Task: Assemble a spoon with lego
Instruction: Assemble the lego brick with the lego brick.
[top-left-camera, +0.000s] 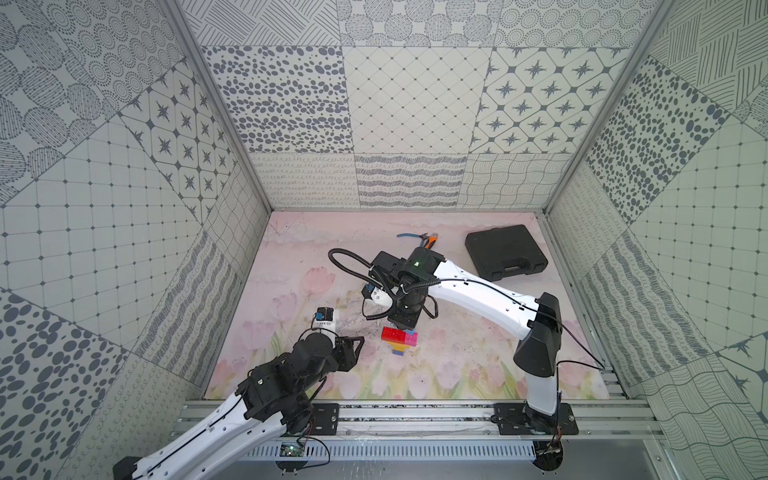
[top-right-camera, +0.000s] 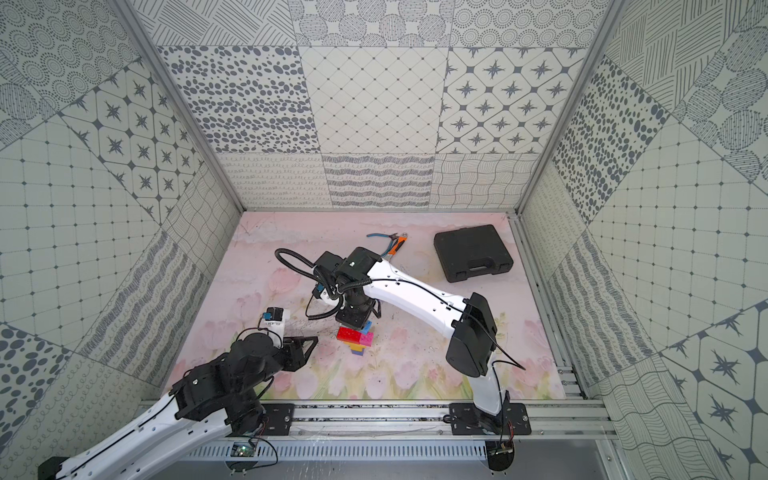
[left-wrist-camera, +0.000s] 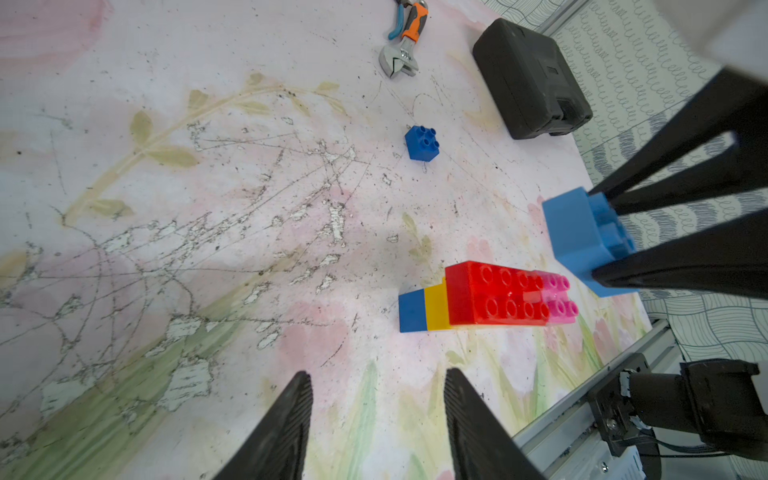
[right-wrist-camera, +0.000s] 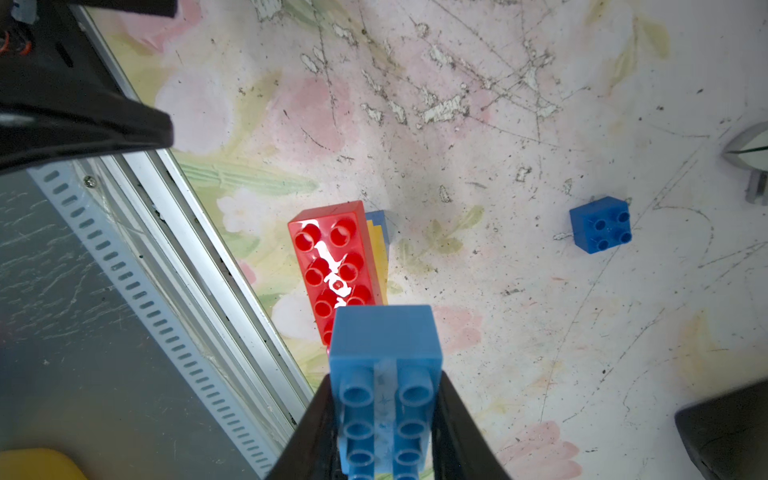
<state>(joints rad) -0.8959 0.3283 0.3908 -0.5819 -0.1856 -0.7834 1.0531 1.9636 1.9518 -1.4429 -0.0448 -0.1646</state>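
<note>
The right hand (right-wrist-camera: 386, 376) is clamping a light blue brick (right-wrist-camera: 386, 336) just above the spoon (left-wrist-camera: 494, 295); the left hand (left-wrist-camera: 378, 374), near the spoon, is hanging open, touching nothing.

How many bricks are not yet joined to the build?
2: a light blue brick clamped in the right tool, and a dark blue square brick loose on the mat; others may be hidden.

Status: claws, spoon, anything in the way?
Right claw shut on light blue brick, over spoon. Left claw open, empty. Loose blue brick lies apart; nothing in the way.
</note>
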